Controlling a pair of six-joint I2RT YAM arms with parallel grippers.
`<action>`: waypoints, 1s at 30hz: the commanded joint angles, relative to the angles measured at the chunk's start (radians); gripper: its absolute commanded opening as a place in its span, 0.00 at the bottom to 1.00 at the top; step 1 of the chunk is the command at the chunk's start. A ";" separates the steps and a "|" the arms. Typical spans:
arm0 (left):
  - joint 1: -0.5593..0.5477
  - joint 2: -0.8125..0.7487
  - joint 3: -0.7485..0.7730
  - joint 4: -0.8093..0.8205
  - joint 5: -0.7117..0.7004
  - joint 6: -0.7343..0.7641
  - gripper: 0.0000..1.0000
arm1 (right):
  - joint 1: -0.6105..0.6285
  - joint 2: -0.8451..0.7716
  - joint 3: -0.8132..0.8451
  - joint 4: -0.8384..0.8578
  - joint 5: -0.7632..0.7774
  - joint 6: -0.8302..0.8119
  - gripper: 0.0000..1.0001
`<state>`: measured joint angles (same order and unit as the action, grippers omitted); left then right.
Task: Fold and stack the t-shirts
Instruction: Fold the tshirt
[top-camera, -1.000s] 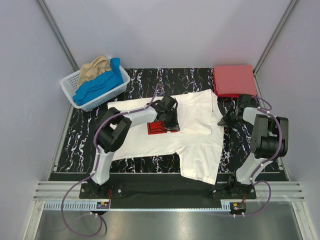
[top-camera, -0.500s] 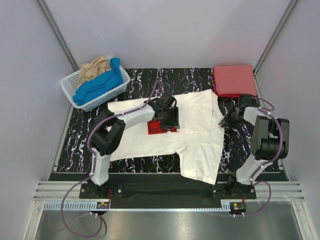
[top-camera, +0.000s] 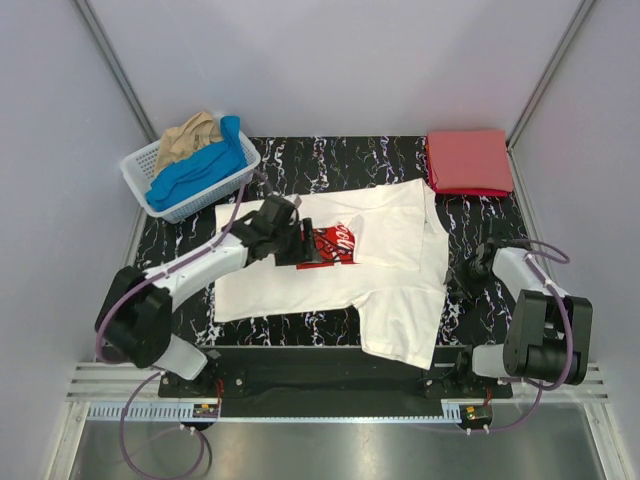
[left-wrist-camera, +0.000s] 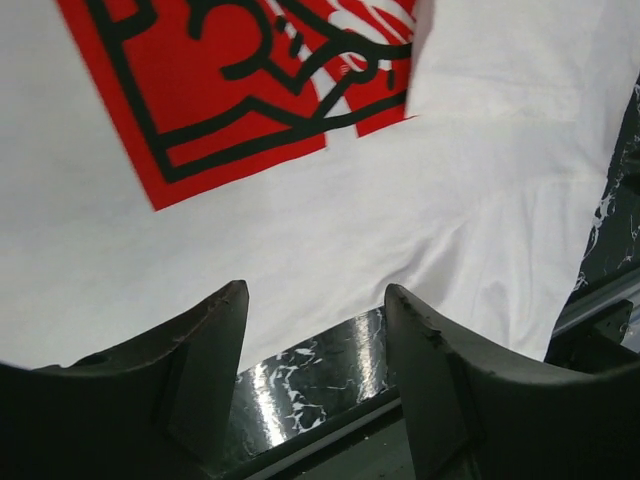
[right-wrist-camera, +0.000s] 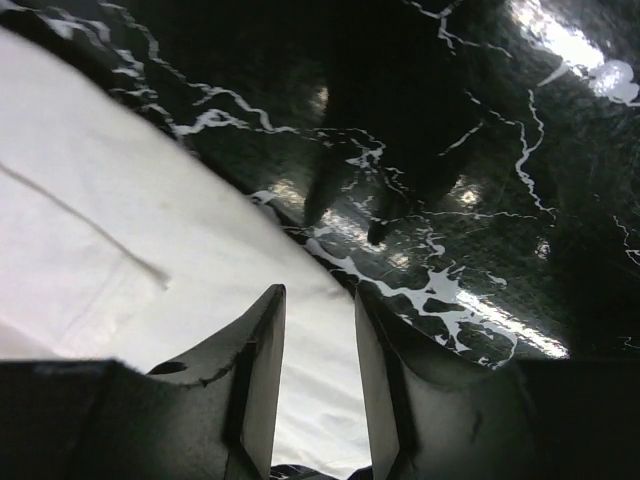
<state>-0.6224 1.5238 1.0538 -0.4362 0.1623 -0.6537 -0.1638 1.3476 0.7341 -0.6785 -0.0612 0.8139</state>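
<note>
1. Grey walls (top-camera: 330, 60) are enclosing a black marbled table (top-camera: 300, 160).
2. The white t-shirt (top-camera: 300, 285) is lying centrally, long axis running 9 to 3 o'clock, one sleeve pointing at 5.
3. A folded flap (top-camera: 392, 235) is covering part of its red print (top-camera: 325, 243).
4. The left gripper (left-wrist-camera: 315, 300), over the print, and right gripper (right-wrist-camera: 318, 300), at 3 o'clock, are gaping empty.
5. The red t-shirt (top-camera: 468, 160) is sitting folded at 2 o'clock.

The white t-shirt (left-wrist-camera: 470, 190) under the left gripper (left-wrist-camera: 315, 300) was smooth, matt cloth; its red print (left-wrist-camera: 190, 90) looked flat and matt. The table (right-wrist-camera: 530, 150) ahead of the right gripper (right-wrist-camera: 320, 300) was glossy black marbled sheet, reflecting light. The fingers (left-wrist-camera: 450, 400) were matt black plastic.
</note>
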 joint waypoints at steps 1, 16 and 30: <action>0.082 -0.152 -0.134 0.077 -0.036 -0.023 0.63 | 0.003 0.028 -0.033 0.020 0.031 0.060 0.42; 0.478 -0.672 -0.411 -0.177 -0.359 -0.386 0.60 | 0.006 -0.073 -0.093 0.106 0.032 -0.005 0.00; 0.582 -0.731 -0.471 -0.492 -0.360 -0.600 0.58 | 0.006 -0.128 -0.151 0.139 -0.043 -0.028 0.33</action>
<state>-0.0429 0.7635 0.6209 -0.9005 -0.2249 -1.1801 -0.1638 1.2427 0.5835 -0.5495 -0.0971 0.7906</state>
